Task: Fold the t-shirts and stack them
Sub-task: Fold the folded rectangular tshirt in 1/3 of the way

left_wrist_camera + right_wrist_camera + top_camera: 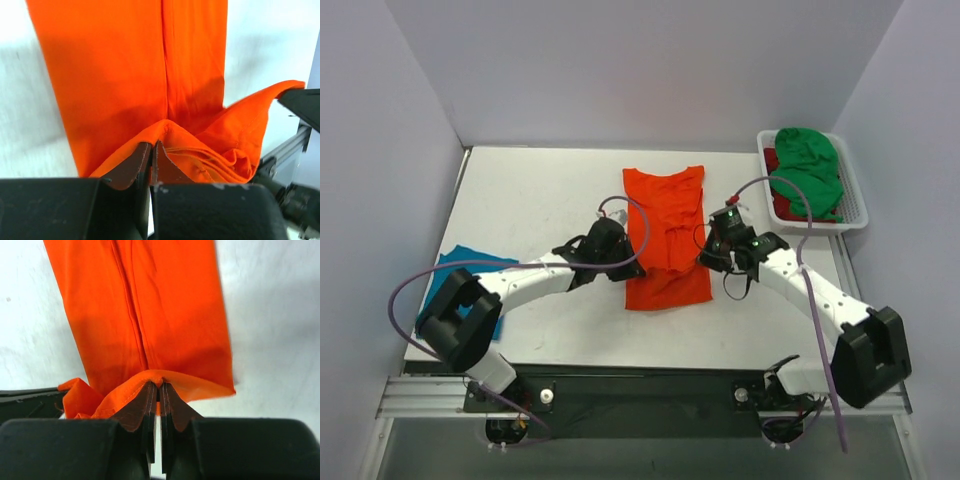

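The table (550, 190) we had was just a plain white top, kinda scuffed-looking up close. Smack in the middle lay the orange t-shirt (665, 200), folded narrow into a long strip running from the far side back toward us. Its far end sat flat on the surface, while the middle was puckered up off it a bit. Over at the left edge we had a teal t-shirt (470, 260) lying flat, only partly in view. In the far right corner sat a white basket (857, 205), well apart from both shirts.
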{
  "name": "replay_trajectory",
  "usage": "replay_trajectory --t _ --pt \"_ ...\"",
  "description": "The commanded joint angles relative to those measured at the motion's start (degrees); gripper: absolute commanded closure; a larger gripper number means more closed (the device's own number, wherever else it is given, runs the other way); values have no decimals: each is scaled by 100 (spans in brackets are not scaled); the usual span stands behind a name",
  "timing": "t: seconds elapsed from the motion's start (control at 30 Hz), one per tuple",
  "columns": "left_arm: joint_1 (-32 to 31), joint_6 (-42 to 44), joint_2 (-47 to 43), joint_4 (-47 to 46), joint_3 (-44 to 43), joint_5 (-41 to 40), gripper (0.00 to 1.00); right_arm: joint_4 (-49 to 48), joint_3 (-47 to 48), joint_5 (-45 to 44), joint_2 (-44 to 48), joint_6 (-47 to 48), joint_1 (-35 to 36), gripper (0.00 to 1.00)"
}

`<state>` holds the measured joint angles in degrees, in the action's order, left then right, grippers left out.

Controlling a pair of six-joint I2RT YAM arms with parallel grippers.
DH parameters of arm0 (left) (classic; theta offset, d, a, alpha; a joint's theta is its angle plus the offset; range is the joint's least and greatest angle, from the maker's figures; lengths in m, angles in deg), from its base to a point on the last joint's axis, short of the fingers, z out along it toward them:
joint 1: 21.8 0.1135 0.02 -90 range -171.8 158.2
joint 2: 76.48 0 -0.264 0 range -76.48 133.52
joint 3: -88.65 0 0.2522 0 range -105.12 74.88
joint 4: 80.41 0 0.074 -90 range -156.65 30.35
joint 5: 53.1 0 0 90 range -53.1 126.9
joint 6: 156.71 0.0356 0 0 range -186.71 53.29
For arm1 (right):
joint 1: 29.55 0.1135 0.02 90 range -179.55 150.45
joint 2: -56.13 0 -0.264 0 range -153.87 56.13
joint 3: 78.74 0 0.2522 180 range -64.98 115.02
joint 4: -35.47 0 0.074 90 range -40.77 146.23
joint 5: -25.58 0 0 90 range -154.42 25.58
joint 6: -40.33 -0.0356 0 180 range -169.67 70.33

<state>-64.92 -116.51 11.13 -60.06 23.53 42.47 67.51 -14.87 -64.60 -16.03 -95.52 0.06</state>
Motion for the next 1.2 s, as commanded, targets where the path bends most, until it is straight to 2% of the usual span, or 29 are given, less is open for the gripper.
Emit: replay_trajectory --t 0.0,0.2,0.43,1.1,1.17 --pt "338 225 448 -246 -524 121 100 -369 631 -25 -534 374 -367 100" --pt "882 322 1301 -228 -1297 524 100 -580 1342 466 -1440 489 -886 100" --pt "1191 366 2118 -132 -2053 850 100 -659 1879 950 -2363 489 -1238 100" --pt "1666 462 2893 -52 -2924 1272 100 -695 2618 1618 -3506 612 -1862 100" --pt "1675 471 2972 -79 -2968 1307 100 -712 2723 1697 -3611 638 -1897 95"
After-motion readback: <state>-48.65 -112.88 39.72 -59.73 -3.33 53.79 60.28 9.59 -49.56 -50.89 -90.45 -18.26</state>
